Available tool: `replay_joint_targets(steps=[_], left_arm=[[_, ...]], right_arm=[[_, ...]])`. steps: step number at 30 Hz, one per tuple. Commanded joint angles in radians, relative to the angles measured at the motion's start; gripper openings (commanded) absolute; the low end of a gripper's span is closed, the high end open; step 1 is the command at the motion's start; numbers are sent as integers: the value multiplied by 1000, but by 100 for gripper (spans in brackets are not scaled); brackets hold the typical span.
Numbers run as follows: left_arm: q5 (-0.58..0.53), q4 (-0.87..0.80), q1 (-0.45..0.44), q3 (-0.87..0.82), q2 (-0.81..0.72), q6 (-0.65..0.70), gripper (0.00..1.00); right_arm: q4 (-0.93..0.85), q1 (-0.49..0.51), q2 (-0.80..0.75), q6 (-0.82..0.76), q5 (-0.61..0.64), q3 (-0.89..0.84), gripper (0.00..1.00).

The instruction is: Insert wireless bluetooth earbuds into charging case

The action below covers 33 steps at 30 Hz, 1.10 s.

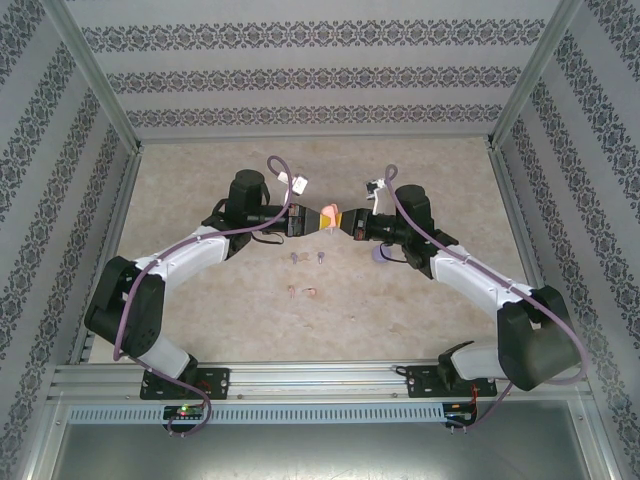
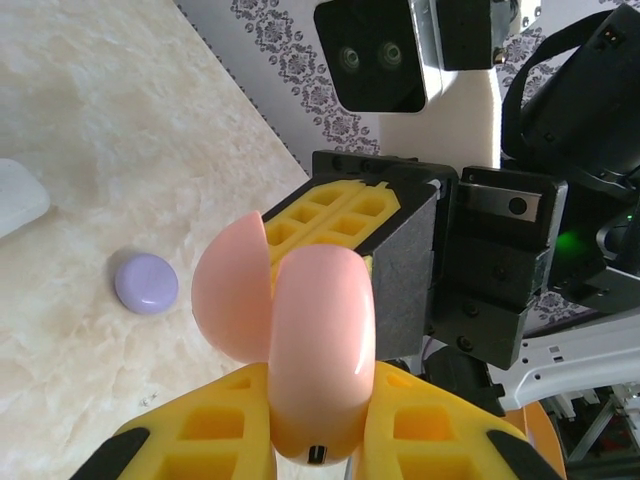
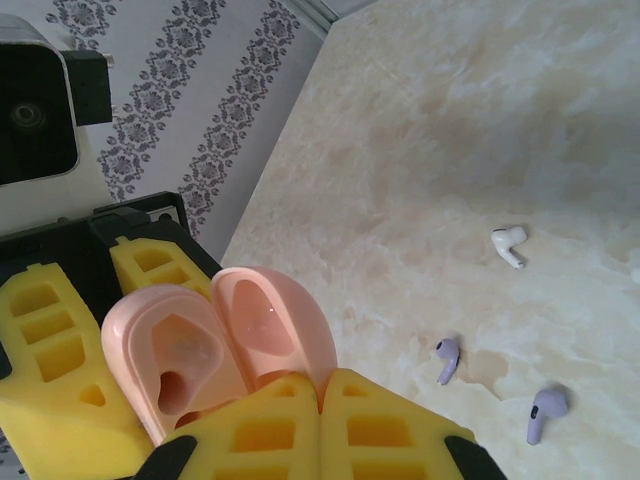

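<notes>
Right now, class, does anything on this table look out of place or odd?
Yes. A white earbud and two purple earbuds lie scattered loose on the table, pointing different ways, outside any case. The pink charging case is held open, no earbud visible inside.

Pink case (image 3: 268, 322) partly behind right tool (image 3: 320, 392)

Bright, even, diffuse light falls from above; the table (image 1: 420, 310) is lit without hot spots, and the arms cast only faint, soft-edged shadows on it. In the left wrist view a white sheen runs down the glossy pink case (image 2: 322, 340). In the right wrist view the earbuds (image 3: 509, 245) look sharp, each with a small soft shadow. The top view is slightly grainy.
</notes>
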Motion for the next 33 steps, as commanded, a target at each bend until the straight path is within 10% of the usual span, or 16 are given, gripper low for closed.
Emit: replay_joint_targets(steps=[1,6,11,21,33], left_arm=[[-69,-7,-31,4,12,12,37],[-221,-60,-13,38,-19,45,71],[-199,-312,24,199,-10,241,80],[-131,-951,32,521,155,692,77],[-21,-987,31,556,225,732,62]], right_arm=[[-10,3,5,-36,8,56,0],[-217,-12,32,-140,86,132,0],[-500,-22,89,-328,195,273,0],[-781,-1,164,-643,305,490,0],[-859,50,168,-774,282,544,0]])
